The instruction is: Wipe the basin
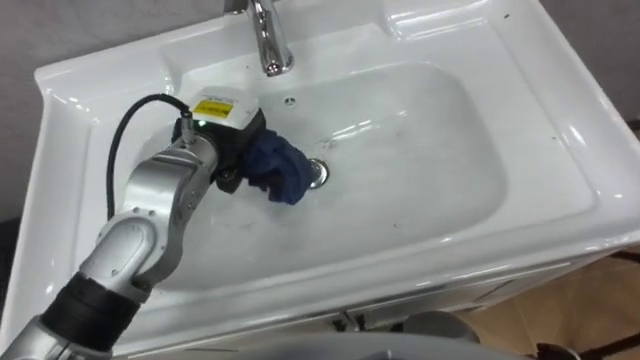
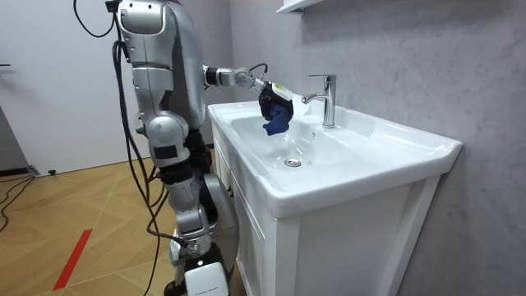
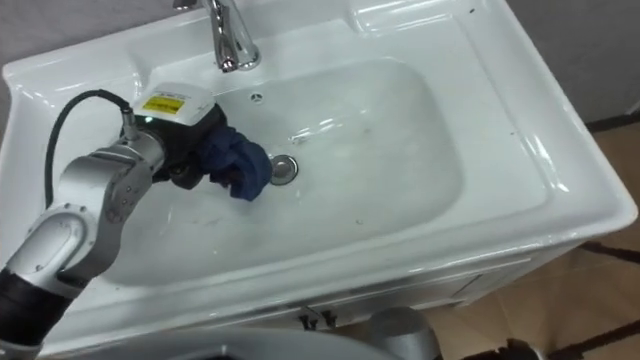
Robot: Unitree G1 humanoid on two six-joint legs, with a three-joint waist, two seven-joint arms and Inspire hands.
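Blue cloth [image 1: 277,168] is seen bunched in the left hand [image 1: 233,148], whose fingers are curled round its upper part so that the loose end hangs free below. The white basin [image 1: 545,95] is reached from its front-left corner, and the cloth is held in the left half of the bowl, just beside the drain [image 1: 318,174] and in front of the tap [image 1: 268,40] at the rear edge. In the room view the cloth appears to be carried above the bowl's floor, not pressed to it, though contact cannot be ruled out from the eye views.

Several faults could be expected from here. If the hand is swept at this height, the glaze may be brushed by the dangling end alone and little would be cleaned. The hanging fold could be dragged over the drain and caught on its rim, and so be pulled out of the grasp. A stroke toward the rear edge could bring the hand against the tap. The right half of the bowl may be left unwiped if the reach is kept short.
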